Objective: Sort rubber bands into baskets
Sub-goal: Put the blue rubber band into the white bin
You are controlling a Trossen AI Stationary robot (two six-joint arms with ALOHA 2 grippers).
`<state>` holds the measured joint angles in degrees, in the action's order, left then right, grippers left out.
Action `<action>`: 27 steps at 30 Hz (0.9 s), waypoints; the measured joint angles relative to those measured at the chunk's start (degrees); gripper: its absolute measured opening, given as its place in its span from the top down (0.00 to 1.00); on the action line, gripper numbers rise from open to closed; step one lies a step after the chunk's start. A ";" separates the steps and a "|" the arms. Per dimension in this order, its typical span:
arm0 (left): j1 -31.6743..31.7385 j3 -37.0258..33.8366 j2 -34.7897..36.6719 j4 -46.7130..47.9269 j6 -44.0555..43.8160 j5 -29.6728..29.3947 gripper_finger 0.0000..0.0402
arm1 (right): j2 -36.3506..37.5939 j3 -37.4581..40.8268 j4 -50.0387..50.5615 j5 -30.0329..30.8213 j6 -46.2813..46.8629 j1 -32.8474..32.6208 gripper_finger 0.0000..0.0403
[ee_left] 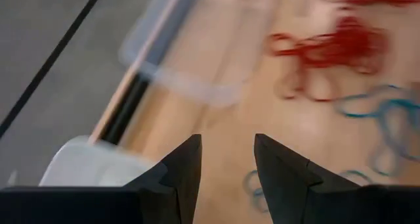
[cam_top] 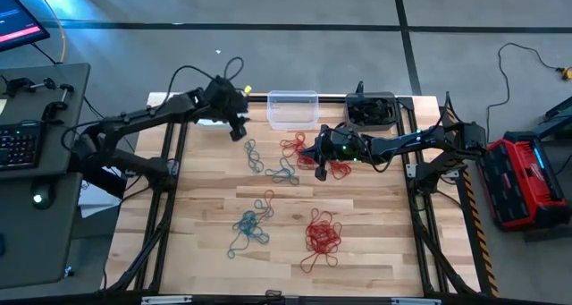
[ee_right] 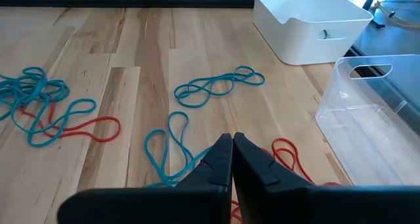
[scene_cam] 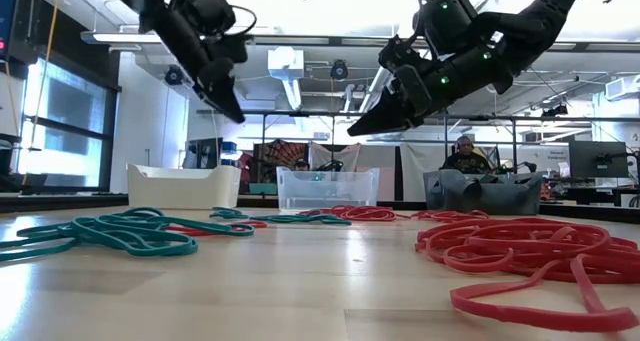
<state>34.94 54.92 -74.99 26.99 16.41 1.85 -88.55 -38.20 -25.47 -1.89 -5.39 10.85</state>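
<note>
High view: the left gripper [cam_top: 239,126] hangs just right of the white basket [cam_top: 210,120], which the arm mostly covers, at the far left of the table [cam_top: 375,251]. The clear basket [cam_top: 292,109] stands at the far middle and the grey basket [cam_top: 371,109] to its right. The right gripper [cam_top: 319,165] is over the red bands [cam_top: 293,146] and a second red bunch [cam_top: 339,169] near the clear basket. Teal bands [cam_top: 284,173] lie left of it, a thin teal strand [cam_top: 253,155] further left. Nearer lie a teal heap [cam_top: 246,229] and a red heap [cam_top: 323,235].

Low view: both grippers are in the air above the table, the left gripper [scene_cam: 232,109] over the white basket [scene_cam: 183,185], the right gripper [scene_cam: 360,127] above the clear basket [scene_cam: 327,189]. The grey basket [scene_cam: 482,192] is on the right. Teal bands [scene_cam: 120,233] lie near left, red bands [scene_cam: 520,251] near right.

Left wrist view: the left gripper [ee_left: 228,159] has its fingers parted and empty. Beyond it are the white basket [ee_left: 85,163], the clear basket [ee_left: 177,46], red bands [ee_left: 335,50] and teal bands [ee_left: 380,119].

Right wrist view: the right gripper [ee_right: 232,148] has its fingers pressed together with nothing between them, above teal bands [ee_right: 169,152] and a red band [ee_right: 289,157]. Beyond lie a teal strand [ee_right: 220,86], a teal and red heap [ee_right: 46,109], the white basket [ee_right: 308,23] and the clear basket [ee_right: 371,125].
</note>
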 joint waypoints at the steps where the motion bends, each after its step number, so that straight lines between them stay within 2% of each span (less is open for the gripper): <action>1: -1.26 0.00 0.13 -0.04 1.10 0.46 0.67 | 0.00 0.02 0.02 0.00 0.00 -0.02 1.00; 11: -9.44 -10.46 0.77 -11.18 6.22 4.37 0.67 | 0.00 0.00 0.83 0.00 0.00 -0.02 1.00; 14: -10.78 -12.57 0.77 -11.72 6.66 6.55 0.67 | 0.00 0.00 0.87 0.00 0.00 -0.02 1.00; 20: -12.37 -14.95 0.17 -11.70 6.21 6.43 0.67 | 0.00 0.00 0.87 0.00 0.00 0.00 1.00; 27: -12.57 -14.99 -6.22 -14.00 5.35 3.79 0.67 | 0.00 0.00 0.85 0.00 0.42 -0.01 1.00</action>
<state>22.37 39.92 -81.21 12.99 21.76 5.64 -88.55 -38.20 -24.62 -1.89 -4.97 10.84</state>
